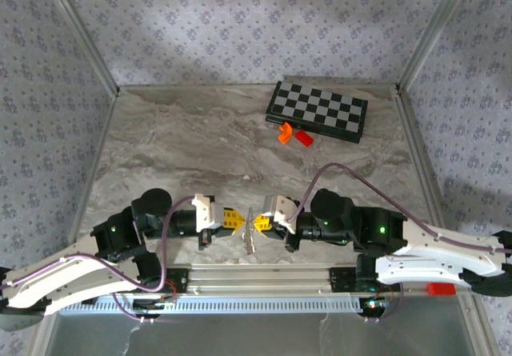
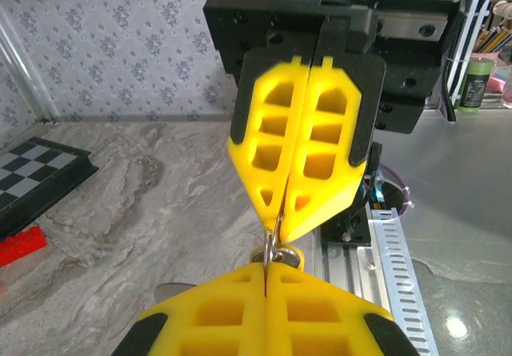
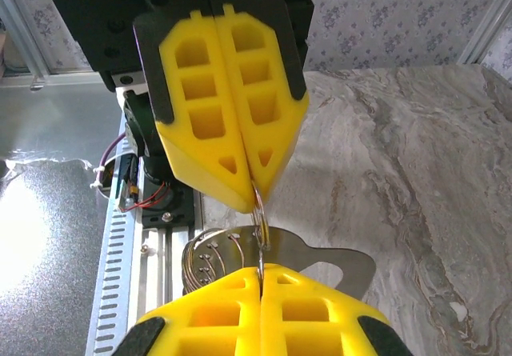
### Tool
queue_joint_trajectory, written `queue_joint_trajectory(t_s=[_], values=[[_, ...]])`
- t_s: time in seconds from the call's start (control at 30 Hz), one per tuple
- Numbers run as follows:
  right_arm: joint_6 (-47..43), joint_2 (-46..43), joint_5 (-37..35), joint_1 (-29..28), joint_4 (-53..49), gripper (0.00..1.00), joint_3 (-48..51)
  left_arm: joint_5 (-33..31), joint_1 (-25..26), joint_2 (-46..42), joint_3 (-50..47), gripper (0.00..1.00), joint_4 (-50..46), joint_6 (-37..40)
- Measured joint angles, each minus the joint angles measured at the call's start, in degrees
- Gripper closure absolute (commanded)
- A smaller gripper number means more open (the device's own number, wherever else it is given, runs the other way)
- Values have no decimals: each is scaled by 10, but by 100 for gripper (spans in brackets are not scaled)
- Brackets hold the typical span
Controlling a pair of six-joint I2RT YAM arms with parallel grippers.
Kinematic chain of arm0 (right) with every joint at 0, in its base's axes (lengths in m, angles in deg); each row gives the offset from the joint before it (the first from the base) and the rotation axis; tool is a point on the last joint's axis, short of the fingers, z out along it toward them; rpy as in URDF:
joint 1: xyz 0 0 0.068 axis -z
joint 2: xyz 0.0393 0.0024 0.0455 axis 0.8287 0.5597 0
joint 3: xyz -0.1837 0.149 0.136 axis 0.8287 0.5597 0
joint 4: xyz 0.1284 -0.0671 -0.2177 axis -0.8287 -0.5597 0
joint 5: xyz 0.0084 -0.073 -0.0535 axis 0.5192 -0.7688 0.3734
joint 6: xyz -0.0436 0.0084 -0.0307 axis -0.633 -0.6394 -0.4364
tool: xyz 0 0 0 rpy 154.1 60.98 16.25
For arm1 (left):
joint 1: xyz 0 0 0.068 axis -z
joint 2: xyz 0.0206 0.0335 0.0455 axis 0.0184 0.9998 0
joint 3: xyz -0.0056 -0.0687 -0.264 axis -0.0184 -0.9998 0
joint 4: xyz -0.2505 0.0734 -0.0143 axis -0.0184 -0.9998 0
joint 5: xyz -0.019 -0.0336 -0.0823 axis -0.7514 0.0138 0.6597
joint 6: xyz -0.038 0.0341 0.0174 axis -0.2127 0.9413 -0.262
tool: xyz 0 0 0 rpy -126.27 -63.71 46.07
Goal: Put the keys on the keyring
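Note:
A thin metal keyring (image 3: 260, 210) is stretched between my two grippers well above the table. My left gripper (image 2: 266, 270) is shut on one side of the ring, and my right gripper (image 3: 261, 272) is shut on the other side. Seen from above, the left gripper (image 1: 238, 220) and the right gripper (image 1: 258, 223) meet tip to tip. Flat silver keys (image 3: 320, 262) hang under the ring, with thin metal rings (image 3: 210, 256) fanned out beside them. From the left wrist the keyring (image 2: 274, 240) is edge-on, with more metal rings (image 2: 290, 256) behind it.
A folded chessboard (image 1: 318, 111) lies at the back right, with an orange piece (image 1: 284, 134) and a red piece (image 1: 304, 138) in front of it. A metal rail (image 1: 256, 280) runs along the near edge under the grippers. Patterned walls enclose the marble table (image 1: 184, 148).

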Motion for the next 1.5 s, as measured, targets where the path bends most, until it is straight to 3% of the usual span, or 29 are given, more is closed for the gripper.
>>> queue_joint_trajectory(t_s=[1.5], values=[[15, -3, -11, 0, 12, 100, 11, -6, 0, -4, -9, 100, 0, 0]])
